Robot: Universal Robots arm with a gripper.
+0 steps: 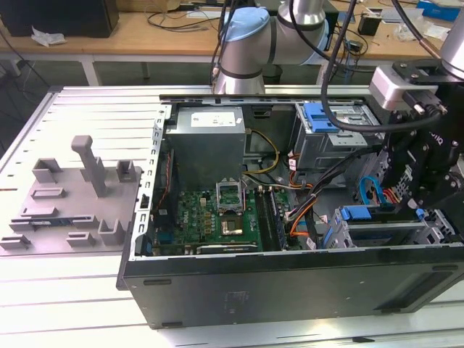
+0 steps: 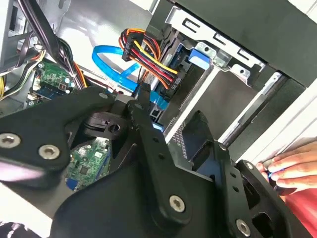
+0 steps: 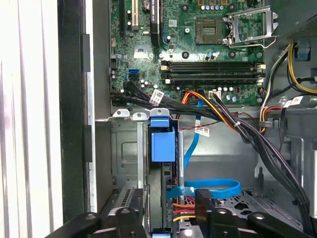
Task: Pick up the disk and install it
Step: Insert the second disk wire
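Black steel computer case (image 1: pixel 290 286), side panel off, lying open on a slatted metal table (image 1: pixel 43 304); all places below are given relative to this case. Green motherboard (image 1: pixel 210 221) on the case floor, with an open silver processor socket (image 3: pixel 250 25) and long memory slots (image 3: pixel 213 72) beside it. Grey power supply (image 1: pixel 206 138) in the far corner, white sticker on top. Grey drive cage with a lighter-blue latch (image 1: pixel 322 116) along the far wall. Black gripper (image 1: pixel 420 181) lowered into the near corner of the case, at the exterior view's right; its fingers are partly open. Disk (image 3: pixel 162 163), edge-on in its blue bracket, standing in the metal bay of that same corner, just beside the gripper. Blue flat data cable (image 3: pixel 213 188) and a red, yellow and black power lead (image 2: pixel 148 54) run to the bay. Grey fixture block (image 1: pixel 72 196) outside the case, on the table. Person's hand (image 2: pixel 292 166) at the case's outer edge.
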